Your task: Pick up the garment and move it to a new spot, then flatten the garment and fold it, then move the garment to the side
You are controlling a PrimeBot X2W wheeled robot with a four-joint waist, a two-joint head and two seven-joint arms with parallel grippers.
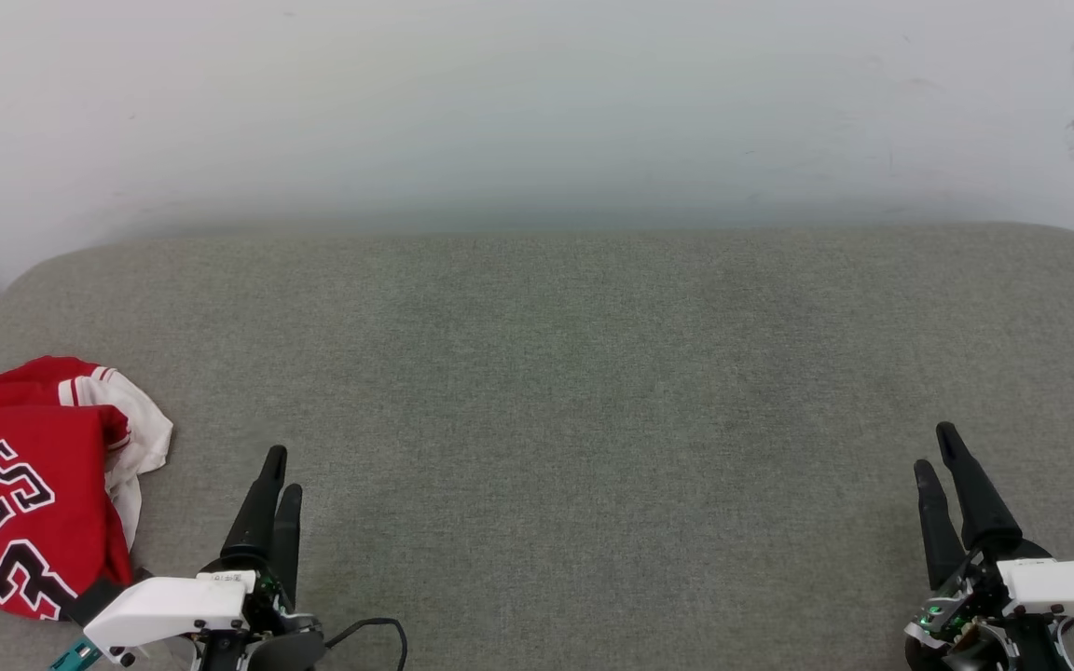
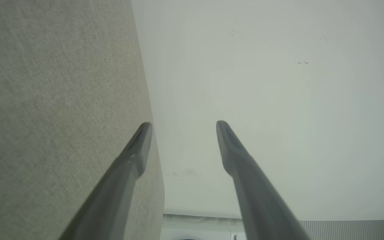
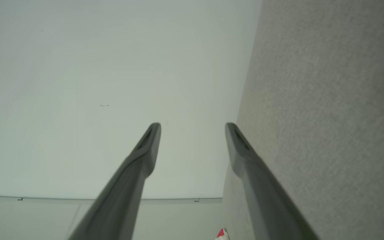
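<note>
The garment point(image 1: 29, 475) lay bunched at the cushion's point(image 1: 593, 373) left edge. The left gripper point(image 1: 283, 471) and right gripper point(image 1: 934, 448) were empty, jaws parted. A raised fold seemed the best place to pinch.

Garment point(image 1: 24, 485): the head view's left edge cuts off its left side. Folds leave you only part of the black lettering and a "3". Its lower right corner sits behind the left gripper's point(image 1: 283, 471) white housing.
Cable point(image 1: 378, 621): dark loop, one end behind that housing, the other off the bottom edge.
Right gripper point(image 1: 934, 448): its arm runs off the right and bottom edges.
Cushion point(image 1: 593, 373): its near side lies past the bottom edge.
Red-and-white scrap point(image 3: 222, 234): at the right wrist view's bottom edge, too small for you to identify.
Ribbed strip point(image 2: 348, 229): left wrist view, bottom right; you cannot tell what it is.
Fingers point(image 2: 112, 186): blurred toward the bottom edge in both wrist views.
</note>
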